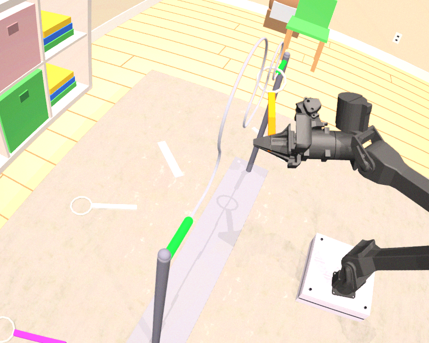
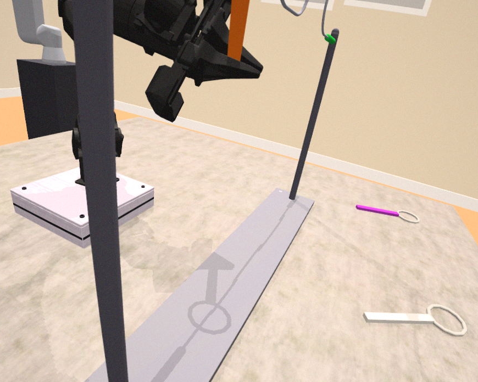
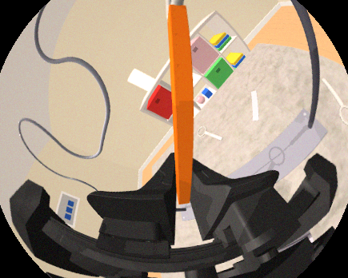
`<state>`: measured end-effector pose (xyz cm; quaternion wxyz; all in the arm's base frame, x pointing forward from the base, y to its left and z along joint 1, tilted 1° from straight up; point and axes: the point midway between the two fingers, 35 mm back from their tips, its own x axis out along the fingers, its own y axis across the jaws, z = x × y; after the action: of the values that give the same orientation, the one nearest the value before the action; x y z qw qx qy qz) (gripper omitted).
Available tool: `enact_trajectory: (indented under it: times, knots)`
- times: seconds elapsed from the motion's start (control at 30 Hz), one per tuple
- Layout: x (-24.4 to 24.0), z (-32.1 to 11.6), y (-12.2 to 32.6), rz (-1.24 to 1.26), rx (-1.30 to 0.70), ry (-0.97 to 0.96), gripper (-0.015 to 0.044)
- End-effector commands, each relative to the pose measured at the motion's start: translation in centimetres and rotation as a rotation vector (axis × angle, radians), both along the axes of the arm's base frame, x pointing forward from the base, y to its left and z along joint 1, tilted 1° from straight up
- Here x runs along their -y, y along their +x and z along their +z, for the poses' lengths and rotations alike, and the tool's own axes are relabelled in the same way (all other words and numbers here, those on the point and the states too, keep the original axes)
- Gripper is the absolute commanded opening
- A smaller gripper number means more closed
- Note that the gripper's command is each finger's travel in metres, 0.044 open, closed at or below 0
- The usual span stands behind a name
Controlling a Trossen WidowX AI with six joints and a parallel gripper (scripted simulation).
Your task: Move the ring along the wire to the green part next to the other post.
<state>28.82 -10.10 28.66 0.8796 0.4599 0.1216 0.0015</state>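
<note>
My gripper is shut on the orange handle near its lower end. The handle points up to the pale ring, high by the far post. In the top view the ring overlaps the thin grey wire just below the far green part. The wire's shadow runs through the ring's shadow, beyond the green part's thicker shadow. I cannot tell the exact clearance. The other green part meets the near post.
The wire rises in a tall loop and dips between the posts. A long grey base plate lies below. A white ring-shaped tool, a magenta-handled one and a white strip lie on the mat.
</note>
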Motion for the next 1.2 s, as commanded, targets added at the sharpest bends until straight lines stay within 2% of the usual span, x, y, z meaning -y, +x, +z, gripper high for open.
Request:
enact_trajectory:
  times: [0.0,0.27,0.67,1.17]
  knots:
    - [-0.5,1.2,-0.5,0.027,0.002,0.039,-0.0150]
    - [-1.1,2.9,-1.3,0.097,-0.021,0.154,-0.0150]
    - [-2.5,7.7,-1.8,0.147,0.022,0.457,-0.0150]
    - [-2.7,10.5,-1.8,0.155,0.057,0.626,-0.0150]
